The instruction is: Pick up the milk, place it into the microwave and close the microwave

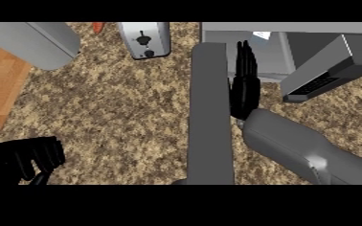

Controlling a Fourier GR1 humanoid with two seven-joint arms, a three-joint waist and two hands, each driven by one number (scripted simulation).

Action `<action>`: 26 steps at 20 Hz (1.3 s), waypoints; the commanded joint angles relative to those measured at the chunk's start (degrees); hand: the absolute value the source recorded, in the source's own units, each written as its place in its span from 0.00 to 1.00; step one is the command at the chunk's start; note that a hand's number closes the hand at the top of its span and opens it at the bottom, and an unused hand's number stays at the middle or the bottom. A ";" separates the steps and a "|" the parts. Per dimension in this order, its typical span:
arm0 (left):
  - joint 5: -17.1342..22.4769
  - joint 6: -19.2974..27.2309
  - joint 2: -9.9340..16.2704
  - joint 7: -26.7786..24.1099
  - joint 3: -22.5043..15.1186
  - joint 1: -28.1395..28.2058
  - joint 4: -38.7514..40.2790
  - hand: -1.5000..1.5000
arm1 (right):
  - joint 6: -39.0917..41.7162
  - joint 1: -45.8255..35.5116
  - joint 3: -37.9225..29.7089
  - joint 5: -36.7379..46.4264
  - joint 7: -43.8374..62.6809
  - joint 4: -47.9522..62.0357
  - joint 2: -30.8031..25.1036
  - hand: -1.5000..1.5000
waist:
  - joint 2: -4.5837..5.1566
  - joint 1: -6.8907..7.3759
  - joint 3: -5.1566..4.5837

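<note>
Against the open microwave door [210, 115], the right hand [244, 88] lies flat with straight fingers, holding nothing.

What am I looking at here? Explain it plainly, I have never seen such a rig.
There is one picture, taken from the robot's head and looking steeply down at a speckled brown counter. The robot is a humanoid, and only its grey forearms and black hands show.

The right hand is open, its fingers straight, and it lies against a long grey panel, which seems to be the open door of the microwave at the top right. The left hand is at the lower left, curled and holding nothing.

A toaster stands at the top. A grey object sits at the upper left; I cannot tell what it is. A small pale patch inside the microwave may be the milk, but it is too hidden to be sure.
</note>
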 commanded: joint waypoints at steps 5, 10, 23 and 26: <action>-1.07 0.51 -1.40 1.95 -3.39 0.44 0.11 1.00 | -3.38 4.54 -2.88 -1.72 -5.17 -16.11 4.95 0.00 | -3.19 -2.59 -0.21; -3.13 0.60 -2.44 3.42 -7.16 0.01 -0.62 1.00 | -3.44 11.74 -1.43 -1.33 -9.84 -24.39 2.90 0.00 | -3.57 -3.50 -0.39; -17.52 4.14 -6.69 6.01 -18.66 -11.90 2.32 1.00 | -3.51 28.10 -1.10 -0.61 -19.52 -47.57 -8.53 0.00 | -4.19 -6.41 -0.61; -20.37 4.91 -8.62 6.82 -22.02 -13.44 6.23 1.00 | -3.52 31.77 0.48 0.58 -22.51 -49.07 -10.59 0.00 | -3.91 -5.97 -0.54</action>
